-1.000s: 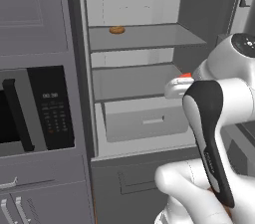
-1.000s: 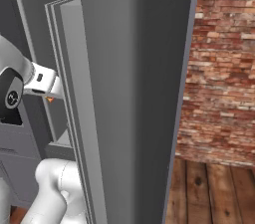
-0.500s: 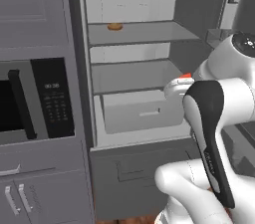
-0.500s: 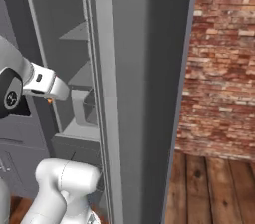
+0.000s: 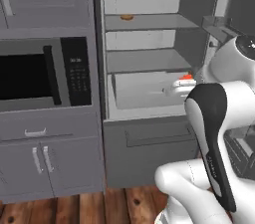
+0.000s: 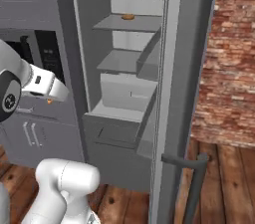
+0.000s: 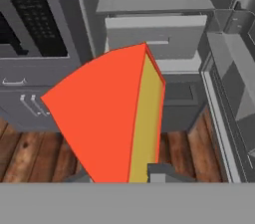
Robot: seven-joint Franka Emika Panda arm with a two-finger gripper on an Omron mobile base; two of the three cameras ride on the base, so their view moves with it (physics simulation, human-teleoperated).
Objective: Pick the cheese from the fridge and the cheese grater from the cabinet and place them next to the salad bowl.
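Observation:
My gripper [image 7: 122,175] is shut on the cheese [image 7: 114,113], a yellow wedge with a broad red-orange rind face that bulks large in the hand view. In the left base view a bit of the cheese [image 5: 187,76] shows at the gripper [image 5: 182,84], in front of the open fridge [image 5: 149,58]. From the right the cheese [image 6: 50,101] peeks out under the gripper [image 6: 57,93], left of the fridge [image 6: 124,68]. The cheese grater and the salad bowl are out of view.
A round brown food item [image 5: 126,17] lies on an upper fridge shelf above a wide drawer [image 5: 144,88]. The black-fronted microwave [image 5: 40,73] sits left of the fridge over handled door cabinets [image 5: 40,161]. The open fridge door [image 6: 174,93] stands at the right before a brick wall [image 6: 229,58].
The whole picture has shifted, so the camera has moved: more of the microwave shows and the fridge interior has come into the right view. The gripper stays shut on the cheese.

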